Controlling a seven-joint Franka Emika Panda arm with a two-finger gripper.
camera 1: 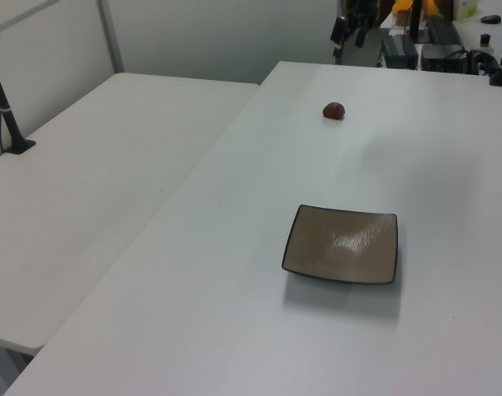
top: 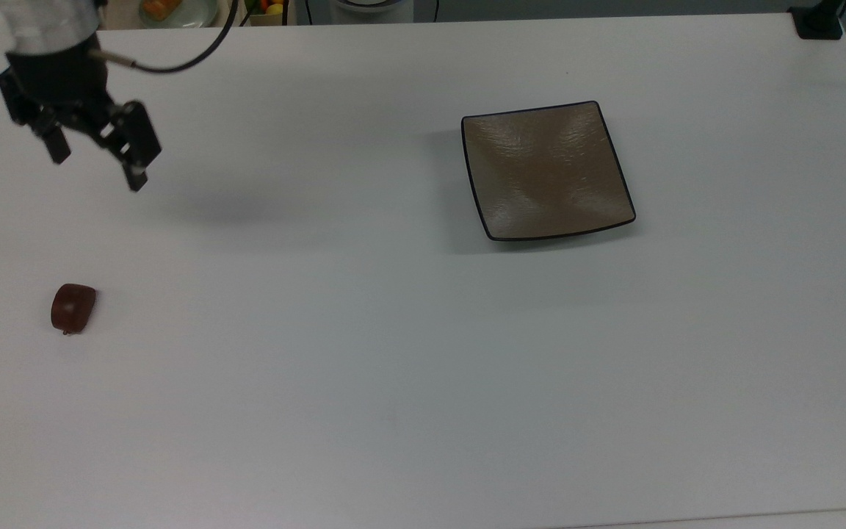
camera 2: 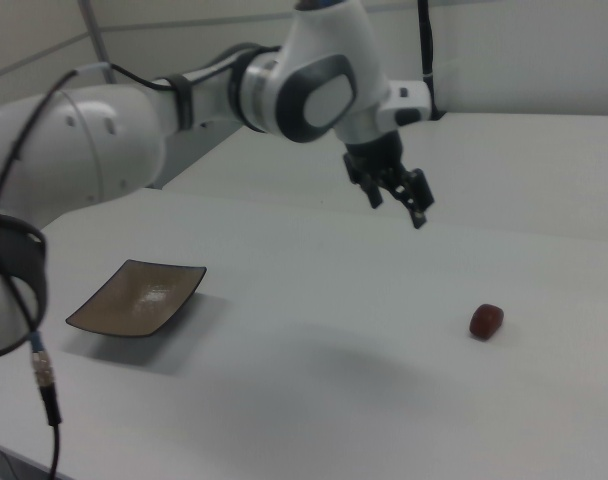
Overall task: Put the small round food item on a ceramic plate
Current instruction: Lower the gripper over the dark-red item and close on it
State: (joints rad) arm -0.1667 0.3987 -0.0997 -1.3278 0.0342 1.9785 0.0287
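The arm (camera 2: 114, 130) has rounded glossy white shells with dark grey joint caps. The gripper (camera 2: 397, 208) is black, with two slim black fingers (top: 136, 178) below a boxy body. A black cable (top: 188, 59) loops behind it along the wrist.

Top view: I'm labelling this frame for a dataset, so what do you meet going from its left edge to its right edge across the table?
The small round food item, then the gripper hanging open above the table, then the ceramic plate.
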